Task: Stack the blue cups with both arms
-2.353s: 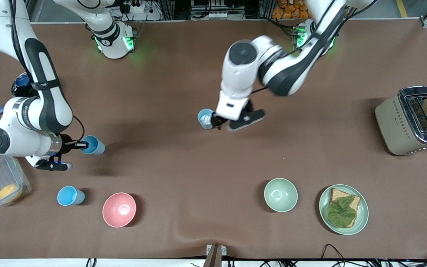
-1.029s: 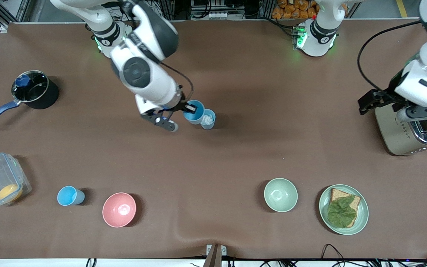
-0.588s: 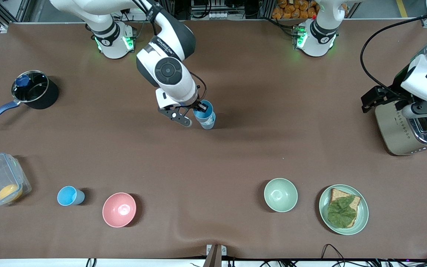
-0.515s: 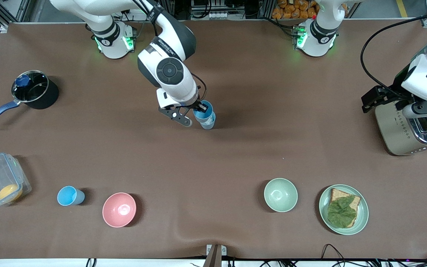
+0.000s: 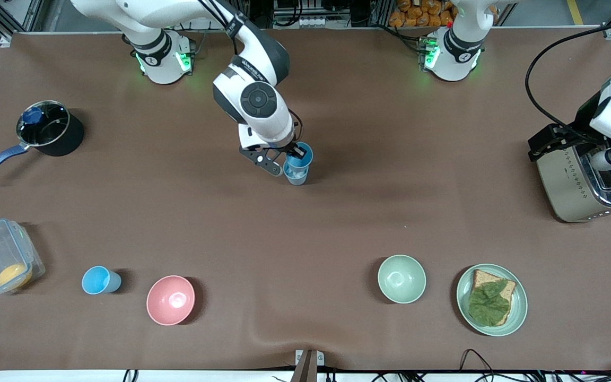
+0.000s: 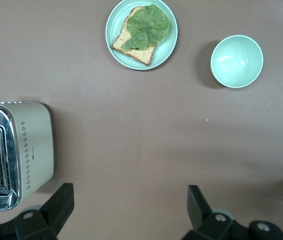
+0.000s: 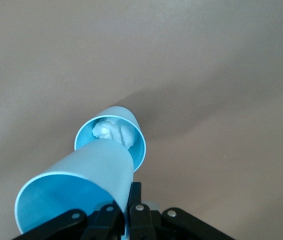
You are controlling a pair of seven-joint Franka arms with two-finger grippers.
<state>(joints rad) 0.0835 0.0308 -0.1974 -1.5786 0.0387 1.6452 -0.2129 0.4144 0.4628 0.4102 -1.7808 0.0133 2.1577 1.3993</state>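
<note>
My right gripper [image 5: 296, 153] is shut on the rim of a sky-blue cup [image 5: 302, 154] and holds it tilted, its base at the mouth of a paler blue cup [image 5: 296, 176] standing mid-table. In the right wrist view the held cup [image 7: 76, 185] overlaps the rim of the standing cup [image 7: 112, 136], which holds a white crumpled wad. I cannot tell whether they touch. My right gripper [image 7: 131, 200] pinches the cup's wall. Another sky-blue cup [image 5: 101, 280] stands near the front camera, toward the right arm's end. My left gripper [image 5: 547, 142] [image 6: 130, 205] is open and empty, above the table beside the toaster.
A pink bowl [image 5: 171, 300] stands beside the lone cup. A pale green bowl [image 5: 401, 278] and a plate with toast and a leaf [image 5: 491, 300] lie near the front camera. A toaster [image 5: 584, 175], a dark pot [image 5: 51, 132] and a clear box [image 5: 0, 262] sit at the table's ends.
My right gripper carried the sky-blue cup from the right arm's end to over the paler cup. My left arm let go of the paler cup and drew back to the toaster.
</note>
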